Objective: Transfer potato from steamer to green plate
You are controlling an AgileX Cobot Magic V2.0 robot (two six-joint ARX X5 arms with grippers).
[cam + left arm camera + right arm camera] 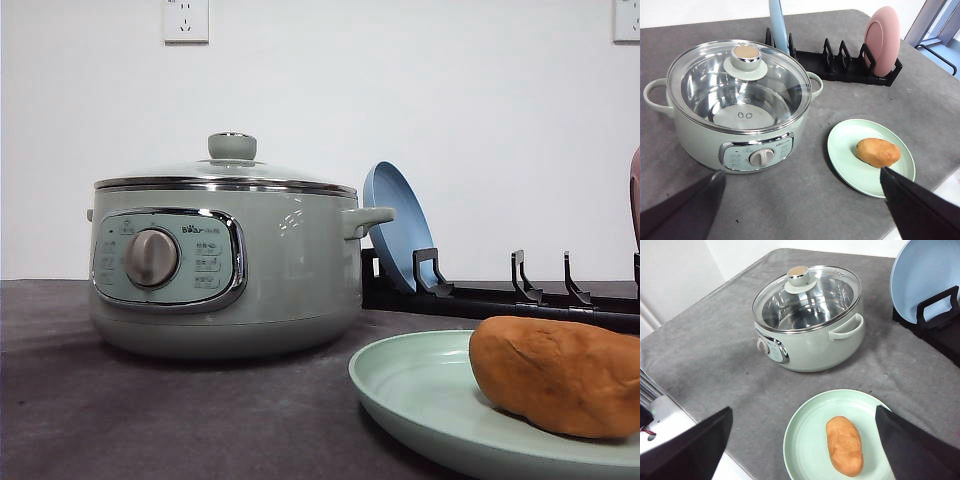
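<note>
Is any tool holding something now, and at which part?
Nothing is held. Both tools are open; the potato lies free on the green plate.

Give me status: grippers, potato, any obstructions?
Left gripper open, empty; right gripper open, empty. Potato lying on green plate. Steamer lidded, pot empty through the glass. Nothing in the way.

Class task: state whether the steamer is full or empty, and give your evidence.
Empty. Through the closed glass lid the steamer shows only its bare metal bottom; the potato lies on the green plate.
</note>
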